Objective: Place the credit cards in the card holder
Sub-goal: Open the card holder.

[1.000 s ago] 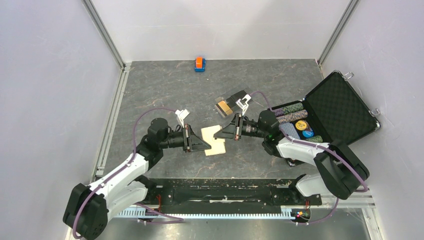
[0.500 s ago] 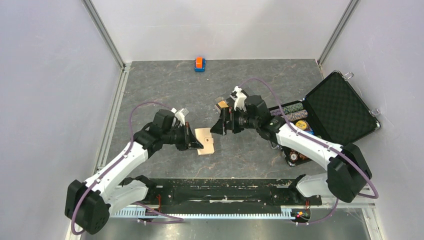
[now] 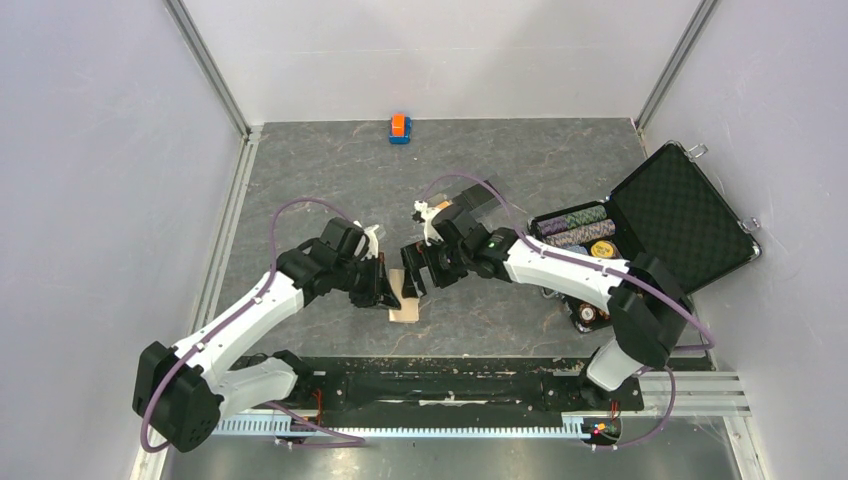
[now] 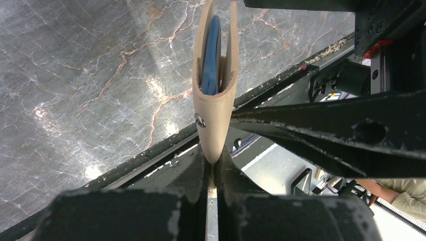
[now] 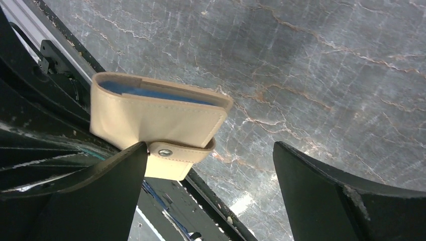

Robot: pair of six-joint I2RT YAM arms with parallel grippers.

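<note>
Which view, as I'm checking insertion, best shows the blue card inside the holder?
Left wrist: it looks straight into the open card holder, with the blue card between its walls. Right wrist shows only a blue strip at the opening. Top external shows just the tan holder.

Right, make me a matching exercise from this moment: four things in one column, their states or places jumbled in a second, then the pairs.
Column one:
1. left gripper
2. right gripper
3. light blue card
4. orange-and-blue block

Column two:
A. jaws wide open
B. tucked inside the card holder
C. at the far edge of the table
D. shut on the card holder

Pairs: 1-D, 2-A, 3-B, 4-C
</note>
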